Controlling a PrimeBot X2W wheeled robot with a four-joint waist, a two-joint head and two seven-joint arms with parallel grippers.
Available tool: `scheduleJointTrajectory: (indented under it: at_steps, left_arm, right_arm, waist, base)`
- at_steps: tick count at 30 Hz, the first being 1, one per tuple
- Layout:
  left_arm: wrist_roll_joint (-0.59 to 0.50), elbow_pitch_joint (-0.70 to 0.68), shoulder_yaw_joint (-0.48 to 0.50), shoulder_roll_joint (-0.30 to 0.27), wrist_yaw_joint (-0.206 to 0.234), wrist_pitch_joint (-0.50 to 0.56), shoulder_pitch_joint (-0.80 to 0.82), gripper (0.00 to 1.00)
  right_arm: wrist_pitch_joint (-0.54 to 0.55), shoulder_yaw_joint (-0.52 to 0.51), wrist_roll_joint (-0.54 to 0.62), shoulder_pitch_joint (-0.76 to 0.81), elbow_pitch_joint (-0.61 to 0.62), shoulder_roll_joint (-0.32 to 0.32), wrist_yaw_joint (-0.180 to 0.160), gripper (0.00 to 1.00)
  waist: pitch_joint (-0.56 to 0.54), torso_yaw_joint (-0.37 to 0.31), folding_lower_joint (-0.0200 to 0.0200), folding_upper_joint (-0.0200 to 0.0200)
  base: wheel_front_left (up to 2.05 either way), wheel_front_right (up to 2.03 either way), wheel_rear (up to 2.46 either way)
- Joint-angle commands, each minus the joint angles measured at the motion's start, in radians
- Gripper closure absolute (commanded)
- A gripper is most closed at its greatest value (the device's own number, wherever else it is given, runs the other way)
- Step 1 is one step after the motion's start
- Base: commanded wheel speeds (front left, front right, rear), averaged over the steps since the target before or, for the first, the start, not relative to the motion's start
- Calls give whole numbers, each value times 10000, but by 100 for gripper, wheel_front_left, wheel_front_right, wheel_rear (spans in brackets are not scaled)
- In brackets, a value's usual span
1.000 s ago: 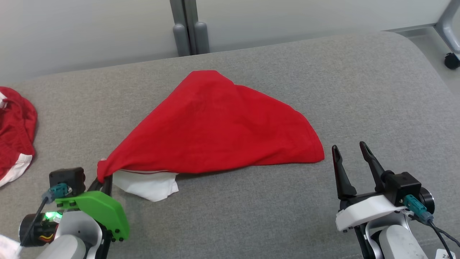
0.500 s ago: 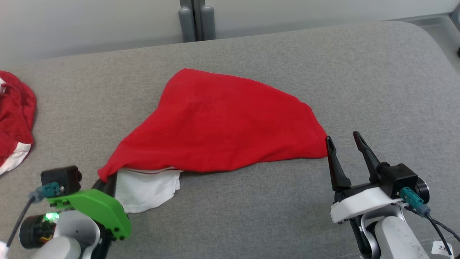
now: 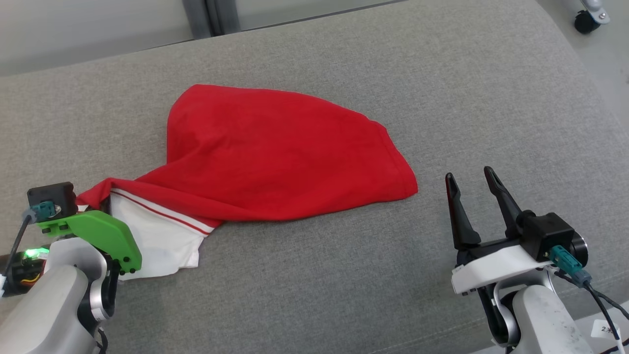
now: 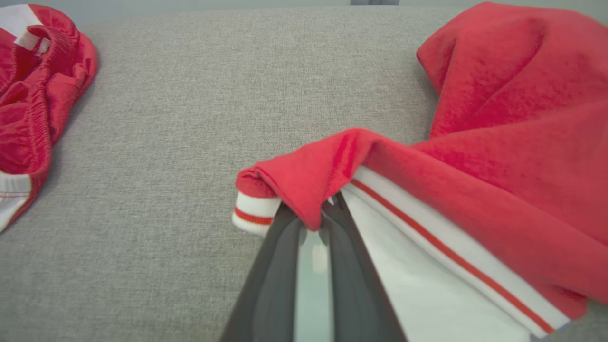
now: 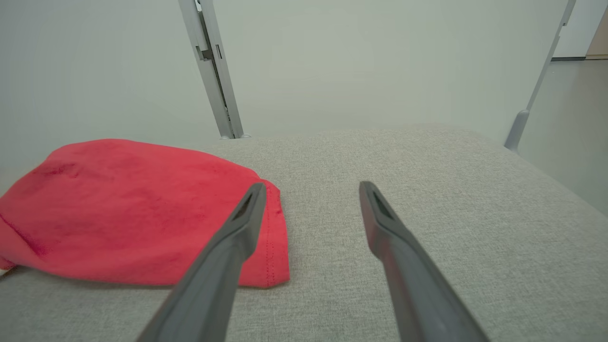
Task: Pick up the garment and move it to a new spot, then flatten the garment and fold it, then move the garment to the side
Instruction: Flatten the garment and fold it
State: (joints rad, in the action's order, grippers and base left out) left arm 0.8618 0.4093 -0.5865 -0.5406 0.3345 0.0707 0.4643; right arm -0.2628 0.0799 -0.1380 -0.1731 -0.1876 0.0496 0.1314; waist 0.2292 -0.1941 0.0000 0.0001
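The garment (image 3: 275,152) is red with a white panel edged by a red stripe, and it lies spread on the grey cushion (image 3: 344,285). My left gripper (image 3: 96,201) is at its near left corner, shut on the fabric. In the left wrist view the two fingers (image 4: 285,266) pinch a red fold of the garment (image 4: 498,142) beside a white cuff. My right gripper (image 3: 469,177) stands open just right of the garment's right hem, holding nothing. In the right wrist view that gripper (image 5: 311,187) is open, with the garment (image 5: 142,209) to its left.
A second red and white garment (image 4: 33,95) lies crumpled further left on the cushion. Grey metal posts (image 3: 209,17) stand behind the cushion against a pale wall. A caster wheel (image 3: 587,22) sits on the floor past the cushion's rounded right end.
The head camera has turned, shifting the whole picture. My left gripper has drawn the garment's corner leftward, stretching the cloth and baring more of the white panel. The right gripper stays open.
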Motion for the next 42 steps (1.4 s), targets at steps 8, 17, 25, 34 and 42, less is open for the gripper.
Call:
scheduleJointTrajectory:
  at_steps: [8,17,25,34,42]
  left_arm:
    - [-141,656,245,476,-205,-1558,-93,0]
    - [-447,-601,682,974,-98,-3235,-1301,0]
    - [-2826,-3332,2690,2177,-718,-3344,-3058,0]
    - [-4954,-3532,4085,3835,-2925,-3348,-4437,0]
    - [-5753,-3215,5127,4580,-3982,-3351,-4657,0]
  right_arm:
    - [-30,-343,91,51,54,17,-14,0]
    - [-30,-852,274,282,160,22,-14,0]
    - [-30,-1365,564,515,74,19,-14,0]
    - [77,-1285,770,846,-234,20,-14,0]
    - [825,-1363,181,388,-421,17,-14,0]
  waist:
    - [-45,313,0,-1]
    - [-539,1162,0,-1]
    - [-1088,1681,0,-1]
    - [-1740,1759,0,-1]
    - [-1669,1718,0,-1]
  base:
    - [0,0,0]
    - [0,0,0]
    - [0,0,0]
    - [0,0,0]
    - [0,0,0]
